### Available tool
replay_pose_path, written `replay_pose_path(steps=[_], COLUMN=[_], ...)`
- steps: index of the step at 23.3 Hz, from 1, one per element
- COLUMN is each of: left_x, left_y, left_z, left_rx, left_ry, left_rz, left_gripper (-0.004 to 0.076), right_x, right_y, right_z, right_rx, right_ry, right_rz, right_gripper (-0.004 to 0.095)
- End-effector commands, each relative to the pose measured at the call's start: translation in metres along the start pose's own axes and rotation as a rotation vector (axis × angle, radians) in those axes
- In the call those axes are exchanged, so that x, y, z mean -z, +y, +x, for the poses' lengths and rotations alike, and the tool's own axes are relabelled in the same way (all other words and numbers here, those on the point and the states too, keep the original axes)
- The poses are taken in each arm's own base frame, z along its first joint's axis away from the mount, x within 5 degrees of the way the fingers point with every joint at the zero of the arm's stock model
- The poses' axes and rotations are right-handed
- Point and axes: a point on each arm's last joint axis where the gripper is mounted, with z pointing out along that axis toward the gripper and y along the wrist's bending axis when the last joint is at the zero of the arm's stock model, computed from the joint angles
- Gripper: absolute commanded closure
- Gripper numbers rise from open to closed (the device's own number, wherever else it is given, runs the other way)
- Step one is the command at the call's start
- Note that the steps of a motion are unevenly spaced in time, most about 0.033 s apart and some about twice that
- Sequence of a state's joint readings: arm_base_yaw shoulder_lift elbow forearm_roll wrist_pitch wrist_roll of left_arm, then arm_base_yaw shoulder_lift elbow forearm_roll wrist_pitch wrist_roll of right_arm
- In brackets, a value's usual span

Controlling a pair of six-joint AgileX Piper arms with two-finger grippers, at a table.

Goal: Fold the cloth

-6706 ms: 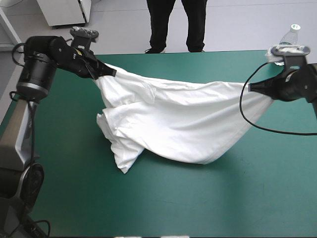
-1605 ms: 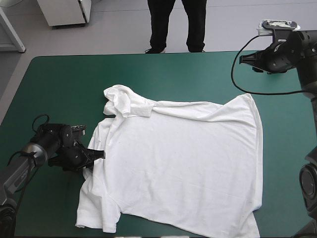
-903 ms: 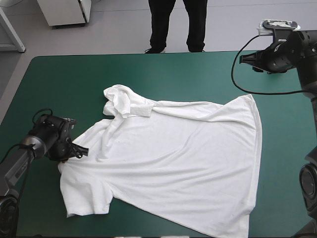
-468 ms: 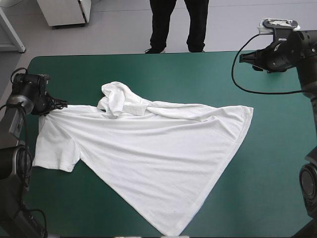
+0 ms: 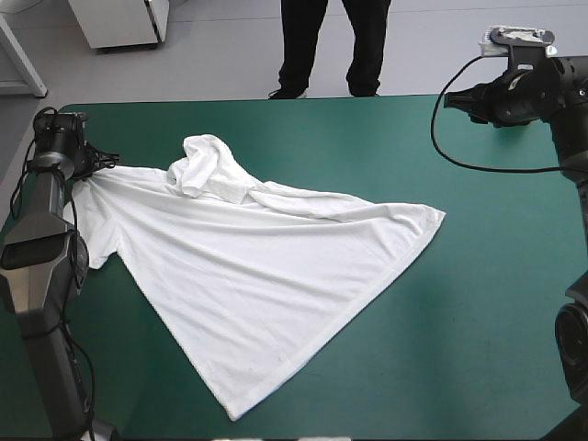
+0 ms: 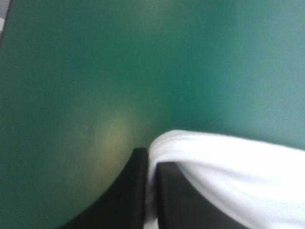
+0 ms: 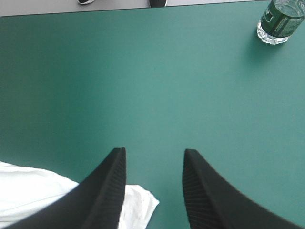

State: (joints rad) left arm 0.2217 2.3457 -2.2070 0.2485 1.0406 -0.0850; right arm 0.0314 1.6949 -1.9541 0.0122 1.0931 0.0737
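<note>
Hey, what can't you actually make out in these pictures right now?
Left wrist view: blurred, so not which part of the T-shirt the left tool pinches.
Right wrist view: the bottle, its top cut by the edge.
High view: what the T-shirt's bunched heap covers.

- The right gripper [image 7: 153,151] hung over the teal-green cover [image 7: 167,86], and its two black fingers [image 7: 107,191] stood well apart with nothing between them.
- A white corner of the T-shirt [image 7: 28,191] lay flat on the cover at about eight o'clock from the gripper, partly hidden under one finger.
- A clear bottle [image 7: 279,21] stood upright at about one o'clock, well apart from the gripper and near the table's edge [image 7: 47,13].
</note>
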Motion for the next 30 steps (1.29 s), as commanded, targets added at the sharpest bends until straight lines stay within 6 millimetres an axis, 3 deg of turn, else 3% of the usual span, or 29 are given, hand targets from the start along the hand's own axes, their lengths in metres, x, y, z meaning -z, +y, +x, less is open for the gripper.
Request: replay_pose_path(steps=[1,6,11,12,14,15,17,18,21,25,28,30], left_x=[0.041,0.045,0.047,0.046,0.046,0.047,0.053,0.055,0.093,0.185,0.249,0.268], left_y=[0.024,0.027,0.019,0.017,0.009,0.008,0.007,0.008,0.012,0.016,0.003,-0.007], left_z=[-0.034,-0.05,-0.049,-0.047,-0.041,-0.039,-0.035,-0.034,-0.036,-0.037,-0.018,-0.004], left_rx=[0.007,-0.049,-0.075,-0.098,-0.111,-0.104,-0.085,-0.063,-0.032,-0.012,-0.054,-0.087], left_ry=[-0.198,-0.286,-0.276,-0.249,-0.192,-0.162,-0.121,-0.103,-0.142,-0.303,-0.357,-0.345], left_rz=[-0.064,-0.062,0.006,0.029,0.113,0.132,0.161,0.164,0.202,0.298,0.336,0.355], left_gripper=[0.0746,0.0745,0.0718,0.0686,0.0532,0.0384,0.0221,0.0207,0.0274,0.0314,0.0322,0.0337], right_x=[0.032,0.031,0.027,0.026,0.026,0.026,0.026,0.026,0.026,0.027,0.033,0.038], right_y=[-0.001,-0.001,-0.001,-0.001,-0.001,-0.001,-0.002,-0.002,-0.002,-0.002,-0.002,-0.002], right_z=[-0.014,-0.014,-0.011,-0.011,-0.011,-0.01,-0.009,-0.009,-0.008,-0.004,-0.004,-0.005], right_rx=[-0.002,0.016,0.015,0.015,0.015,0.015,0.015,0.015,0.015,0.011,0.002,-0.001], right_ry=[-0.156,-0.156,-0.117,-0.112,-0.109,-0.101,-0.094,-0.094,-0.076,-0.041,-0.051,-0.06], right_rz=[-0.003,0.0,0.0,0.001,0.001,0.002,0.002,0.002,0.003,0.005,0.004,0.004], right_gripper=[0.0596,0.0601,0.0601,0.0601,0.0601,0.0601,0.0601,0.0601,0.0601,0.0601,0.0601,0.0601])
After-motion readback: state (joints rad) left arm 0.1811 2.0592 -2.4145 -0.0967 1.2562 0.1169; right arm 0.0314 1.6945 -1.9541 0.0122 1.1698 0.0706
